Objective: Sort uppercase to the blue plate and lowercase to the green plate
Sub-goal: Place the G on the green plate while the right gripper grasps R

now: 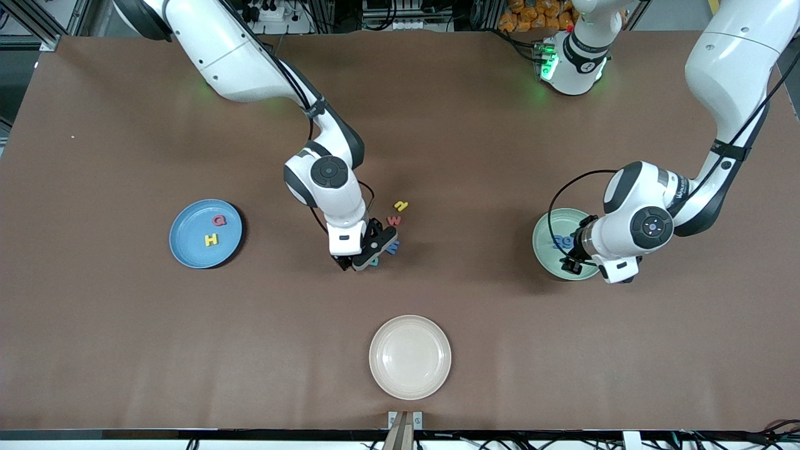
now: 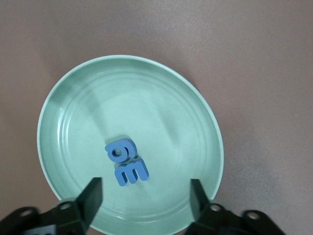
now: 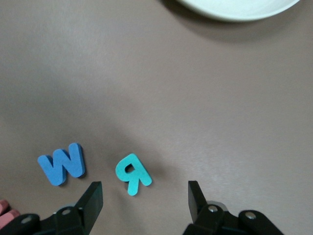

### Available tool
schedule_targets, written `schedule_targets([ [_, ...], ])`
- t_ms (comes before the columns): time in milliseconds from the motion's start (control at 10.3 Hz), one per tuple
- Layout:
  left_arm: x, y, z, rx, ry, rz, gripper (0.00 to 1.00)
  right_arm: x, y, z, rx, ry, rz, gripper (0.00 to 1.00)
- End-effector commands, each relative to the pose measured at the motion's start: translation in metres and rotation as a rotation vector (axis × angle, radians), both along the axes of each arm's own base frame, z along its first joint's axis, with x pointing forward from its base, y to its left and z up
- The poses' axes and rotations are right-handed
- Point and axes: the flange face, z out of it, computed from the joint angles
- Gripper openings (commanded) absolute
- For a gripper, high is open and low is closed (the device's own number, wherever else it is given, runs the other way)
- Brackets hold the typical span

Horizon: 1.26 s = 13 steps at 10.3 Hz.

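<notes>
Claws both spread: left claw [image 2: 145, 193] over green plate [image 2: 73, 98], right claw [image 3: 145, 198] over teal R [image 3: 132, 173].

Front view: right gripper [image 1: 365, 253] covers most of teal R [image 1: 374, 262] and part of blue W [image 1: 392, 247], left gripper [image 1: 572, 262] overlaps green plate [image 1: 547, 240]; right wrist view: cream plate [image 3: 234, 10] cut at upper edge, red letter [image 3: 6, 209] clipped at lower left
</notes>
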Motion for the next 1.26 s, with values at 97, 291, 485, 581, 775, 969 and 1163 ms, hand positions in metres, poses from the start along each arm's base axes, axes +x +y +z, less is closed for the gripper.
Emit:
schedule_targets([
  [97, -0.002, 0.002, 0.012, 0.005, -0.001, -0.010, 1.00, -0.006, 0.017, -0.006, 0.000, -0.007, -0.003, 0.73],
  [291, -0.002, 0.003, 0.012, 0.002, -0.001, -0.006, 1.00, -0.007, 0.018, -0.008, -0.003, -0.005, -0.004, 0.72],
  [485, -0.002, 0.004, 0.011, 0.002, -0.001, -0.006, 1.00, -0.009, 0.018, -0.020, -0.013, 0.006, 0.001, 0.72],
  [581, -0.001, 0.005, 0.012, 0.001, -0.002, -0.004, 1.00, -0.010, 0.017, -0.025, -0.014, 0.011, 0.001, 0.70],
  [775, -0.001, 0.006, 0.012, 0.001, -0.002, -0.002, 1.00, -0.007, 0.019, -0.030, -0.011, 0.011, -0.003, 0.67],
  [969, -0.001, 0.006, 0.012, 0.001, -0.002, -0.002, 1.00, -0.005, 0.021, -0.028, 0.000, 0.010, -0.041, 0.64],
  [1163, -0.001, 0.006, 0.011, 0.000, 0.000, -0.001, 1.00, -0.004, 0.022, -0.027, 0.003, 0.007, -0.043, 0.63],
])
